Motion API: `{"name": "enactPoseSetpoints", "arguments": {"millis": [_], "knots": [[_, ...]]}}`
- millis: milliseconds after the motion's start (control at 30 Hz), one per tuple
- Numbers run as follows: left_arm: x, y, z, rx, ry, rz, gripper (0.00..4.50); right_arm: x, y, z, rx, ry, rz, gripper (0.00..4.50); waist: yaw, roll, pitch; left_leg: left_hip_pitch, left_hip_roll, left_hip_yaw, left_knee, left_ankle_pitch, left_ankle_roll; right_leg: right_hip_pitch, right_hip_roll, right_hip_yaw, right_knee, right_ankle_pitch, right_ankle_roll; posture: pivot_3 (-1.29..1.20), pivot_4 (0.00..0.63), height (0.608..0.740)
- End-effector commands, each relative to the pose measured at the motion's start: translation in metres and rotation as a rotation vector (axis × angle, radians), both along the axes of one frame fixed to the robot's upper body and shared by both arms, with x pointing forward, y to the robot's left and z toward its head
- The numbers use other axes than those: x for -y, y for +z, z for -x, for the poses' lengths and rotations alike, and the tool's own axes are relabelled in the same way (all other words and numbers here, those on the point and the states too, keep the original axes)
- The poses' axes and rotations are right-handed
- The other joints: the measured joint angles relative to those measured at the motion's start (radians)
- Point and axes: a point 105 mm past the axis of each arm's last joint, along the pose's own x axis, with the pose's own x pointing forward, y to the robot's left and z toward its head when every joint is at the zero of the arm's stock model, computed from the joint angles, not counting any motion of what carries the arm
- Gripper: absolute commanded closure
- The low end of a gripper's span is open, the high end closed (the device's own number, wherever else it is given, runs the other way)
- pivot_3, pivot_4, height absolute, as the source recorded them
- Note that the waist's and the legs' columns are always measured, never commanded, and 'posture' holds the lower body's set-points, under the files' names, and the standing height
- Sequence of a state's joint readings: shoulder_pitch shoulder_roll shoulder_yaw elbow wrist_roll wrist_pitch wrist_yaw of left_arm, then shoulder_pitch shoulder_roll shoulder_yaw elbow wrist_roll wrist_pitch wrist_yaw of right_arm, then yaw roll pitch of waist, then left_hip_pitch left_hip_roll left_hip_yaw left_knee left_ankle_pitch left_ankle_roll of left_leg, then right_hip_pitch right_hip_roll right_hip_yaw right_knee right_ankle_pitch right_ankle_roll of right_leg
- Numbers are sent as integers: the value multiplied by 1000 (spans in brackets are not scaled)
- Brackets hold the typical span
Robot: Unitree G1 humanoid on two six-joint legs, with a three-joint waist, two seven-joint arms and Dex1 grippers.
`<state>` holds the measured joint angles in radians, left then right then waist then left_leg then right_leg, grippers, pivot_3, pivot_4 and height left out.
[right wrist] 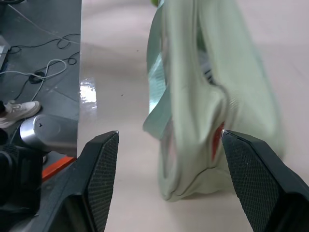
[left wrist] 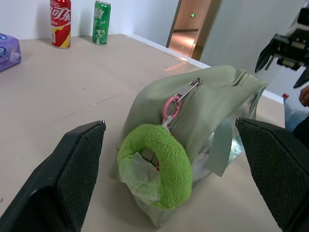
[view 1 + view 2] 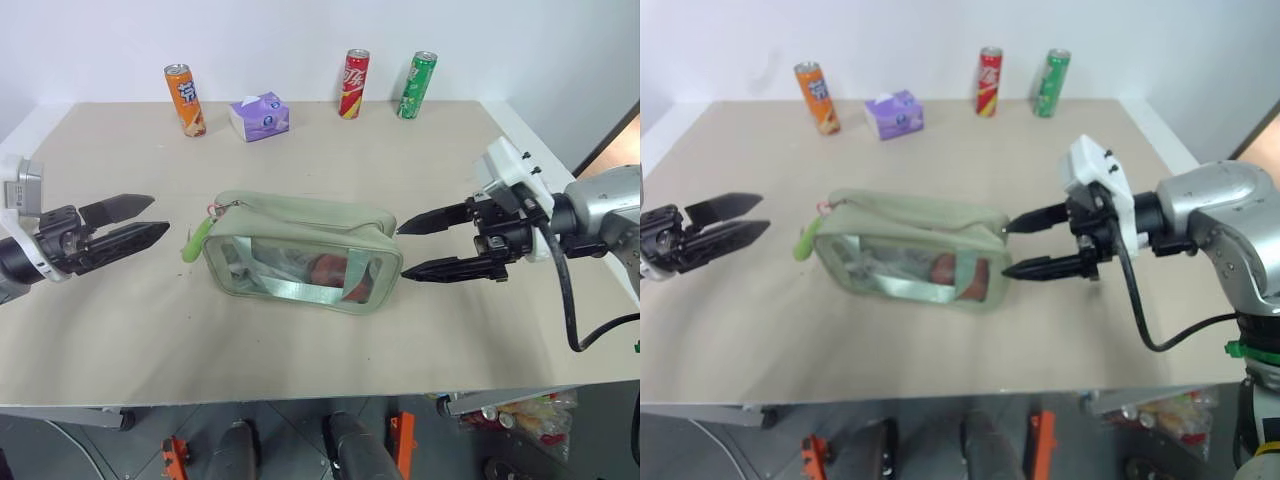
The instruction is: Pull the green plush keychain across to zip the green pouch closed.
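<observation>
The table [image 3: 120, 340] stretches wide and pale, and the pouch [image 3: 300, 212] lies across its middle, clear panel facing the robot, nothing gripping it. The right gripper [image 3: 425, 248] sits at the pouch's right end, jaws parted, one fingertip just beside the top corner and the other by the lower edge; the right wrist view looks straight down the bag's length with the end framed between the fingers, not yet pinched. The left gripper [image 3: 140, 222] hovers off the pouch's left end, jaws spread wide, holding nothing, a clear gap between it and the bag. Along the back edge stand an orange can [image 3: 185, 99], a tissue pack [image 3: 259, 115], a red can [image 3: 354, 84] and a green can [image 3: 416, 85], well away from the action. Now the small stuff: the keychain [image 2: 157, 166] hangs off the pouch's left end on its pink clasp [image 2: 170, 106], dead centre between the left fingers.

So this looks like the approach, both arms lining up. Next, I'd say, the right pinches its end to brace the bag, the left closes on the plush and draws it rightward along the zipper.
</observation>
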<state>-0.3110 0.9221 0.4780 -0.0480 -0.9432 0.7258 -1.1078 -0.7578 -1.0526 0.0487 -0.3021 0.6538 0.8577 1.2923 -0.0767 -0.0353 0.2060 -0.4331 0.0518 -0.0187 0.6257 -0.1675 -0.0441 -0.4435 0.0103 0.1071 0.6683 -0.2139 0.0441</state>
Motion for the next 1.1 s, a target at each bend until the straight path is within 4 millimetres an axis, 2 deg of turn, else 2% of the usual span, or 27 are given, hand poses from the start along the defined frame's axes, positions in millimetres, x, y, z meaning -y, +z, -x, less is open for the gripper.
{"name": "enactPoseSetpoints", "arguments": {"millis": [33,333,367,400,533,567,633,667,833,967,1100], "knots": [[-1,10,6,45,5,-5,0,-5,-8,-4,44,-12,31,1009,0,0,0,0,0,0,0,0,0,0,0,0,0,0,0,0,150,740],[-2,8,7,32,12,-6,0,-13,-9,-18,78,-51,-4,1009,1,0,0,0,0,0,1,0,0,0,0,0,0,1,0,0,150,740],[-2,7,7,28,14,-6,0,-13,-10,-19,76,-55,-5,1529,1,0,0,0,0,0,1,0,0,0,0,0,0,1,0,0,150,740],[-2,6,7,25,16,-6,0,-13,-10,-19,75,-59,-6,1752,1,0,0,0,0,0,1,0,0,0,0,0,0,1,0,0,150,740],[-5,2,6,7,30,-4,0,-11,-11,-20,74,-63,-3,3192,1,0,0,0,0,0,1,0,0,0,0,0,0,1,0,0,150,740],[-6,1,6,2,36,-3,0,-10,-10,-20,75,-63,-3,3419,0,0,0,0,0,0,1,0,0,0,0,0,0,1,0,0,150,740],[-10,-3,5,-16,53,6,0,-9,-7,-20,79,-63,-5,4239,0,0,0,0,0,0,1,0,0,0,0,0,0,1,0,0,150,740],[-12,-5,5,-25,60,10,0,-9,-6,-21,82,-61,-5,4472,0,0,0,0,0,0,1,0,0,0,0,0,0,1,0,0,150,740],[-23,-19,5,-99,96,51,0,-9,-5,-21,88,-55,-3,4472,0,0,0,0,0,0,1,0,0,0,0,0,0,1,0,0,150,740],[-43,-43,2,-215,178,103,0,-11,-6,-20,87,-46,-5,4472,0,0,0,0,0,0,1,0,0,0,0,0,0,0,0,0,150,740],[-40,-58,5,-262,178,68,0,-11,-6,-20,85,-45,-5,4472,0,0,0,-1,0,0,1,0,0,0,0,0,0,0,0,0,150,740]]}}
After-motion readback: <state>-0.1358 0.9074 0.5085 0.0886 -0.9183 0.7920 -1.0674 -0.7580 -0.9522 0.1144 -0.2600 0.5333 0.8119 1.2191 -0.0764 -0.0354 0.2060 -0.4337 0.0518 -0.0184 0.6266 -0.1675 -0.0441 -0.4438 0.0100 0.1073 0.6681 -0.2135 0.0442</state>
